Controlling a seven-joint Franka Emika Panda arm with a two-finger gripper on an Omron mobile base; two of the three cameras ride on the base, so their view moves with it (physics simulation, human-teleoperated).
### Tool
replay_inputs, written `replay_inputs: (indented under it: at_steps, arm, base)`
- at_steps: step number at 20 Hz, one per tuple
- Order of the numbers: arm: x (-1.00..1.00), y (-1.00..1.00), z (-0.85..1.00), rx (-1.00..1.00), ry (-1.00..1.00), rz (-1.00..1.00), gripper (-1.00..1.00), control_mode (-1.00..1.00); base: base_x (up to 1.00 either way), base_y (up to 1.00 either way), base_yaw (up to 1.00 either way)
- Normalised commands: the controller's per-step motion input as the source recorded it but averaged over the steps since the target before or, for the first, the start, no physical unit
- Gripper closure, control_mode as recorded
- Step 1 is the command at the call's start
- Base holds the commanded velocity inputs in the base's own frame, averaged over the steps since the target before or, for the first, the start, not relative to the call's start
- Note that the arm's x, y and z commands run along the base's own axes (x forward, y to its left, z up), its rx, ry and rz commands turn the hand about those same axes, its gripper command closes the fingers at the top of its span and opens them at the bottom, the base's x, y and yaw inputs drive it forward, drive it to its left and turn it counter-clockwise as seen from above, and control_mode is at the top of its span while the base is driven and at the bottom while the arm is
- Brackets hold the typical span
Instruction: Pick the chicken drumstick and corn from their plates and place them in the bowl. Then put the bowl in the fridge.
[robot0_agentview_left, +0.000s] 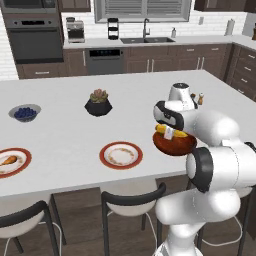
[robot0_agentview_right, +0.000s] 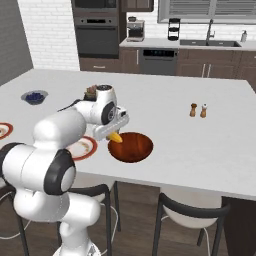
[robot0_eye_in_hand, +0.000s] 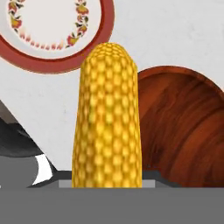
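Note:
My gripper (robot0_agentview_right: 114, 132) is shut on the corn (robot0_eye_in_hand: 107, 118), a yellow cob held just above the left rim of the reddish-brown bowl (robot0_agentview_right: 132, 147). Seen from the left base, the corn (robot0_agentview_left: 170, 132) lies across the bowl (robot0_agentview_left: 176, 145). An empty red-rimmed plate (robot0_agentview_left: 120, 155) lies left of the bowl. A second plate (robot0_agentview_left: 20, 161) at the far left carries the chicken drumstick (robot0_agentview_left: 7, 160). The fridge is out of view.
On the white island counter (robot0_agentview_left: 65, 130) stand a small bowl of blueberries (robot0_agentview_left: 24, 112), a black plant pot (robot0_agentview_left: 98, 103) and two shakers (robot0_agentview_right: 198, 110). Dark-backed stools (robot0_agentview_left: 131, 200) line the counter's near edge. Oven, dishwasher and sink run along the back wall.

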Motion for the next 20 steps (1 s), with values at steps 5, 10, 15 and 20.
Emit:
replay_inputs:
  at_steps: [5, 10, 15, 20]
  arm:
    - [0.01, -0.88, -0.32, 0.0, 0.0, -0.01, 1.0, -1.0]
    - [0.36, -0.16, -0.5, 0.0, 0.0, 0.0, 1.0, -1.0]
    - [0.37, 0.0, -0.35, 0.0, 0.01, 0.0, 1.0, -1.0]
    - [0.0, -0.02, -0.11, 0.0, 0.0, 0.0, -1.0, -1.0]
  base:
    - [0.0, 0.0, 0.0]
    - [0.0, 0.0, 0.0]
    - [0.0, 0.0, 0.0]
    - [0.0, 0.0, 0.0]
